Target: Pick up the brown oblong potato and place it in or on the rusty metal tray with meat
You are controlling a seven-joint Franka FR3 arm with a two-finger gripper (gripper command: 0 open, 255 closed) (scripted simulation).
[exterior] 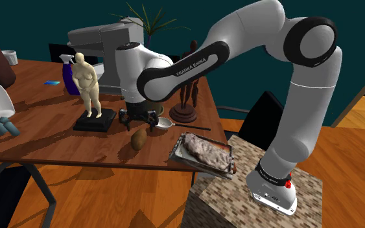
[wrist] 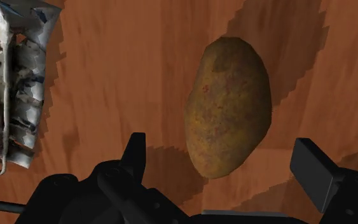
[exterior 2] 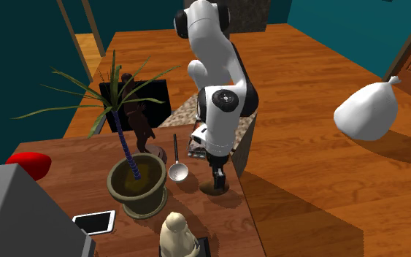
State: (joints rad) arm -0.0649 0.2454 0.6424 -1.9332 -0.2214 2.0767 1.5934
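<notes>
Brown wooden table (exterior: 45, 129), bearing the task's objects near the edge closest to the stand. White Franka arm (exterior: 239, 39), bent down over this edge. Rusty, dented metal tray (wrist: 30, 73) with a slab of mottled meat (exterior: 203, 150), lying near the potato but not touching it. Brown oblong potato (wrist: 228, 105), lying flat on the bare wood directly beneath the black two-finger gripper (exterior: 138, 122). The black fingers (wrist: 135, 156) stand wide apart on either side of the potato's narrower end, touching nothing.

Handling, as judged: the potato looks firm, moderately heavy and not fragile. Its rounded, tapering skin could roll or squirt out of flat pads. The surest hold is across the short axis at the thickest middle, with the pads set low on the flanks.
</notes>
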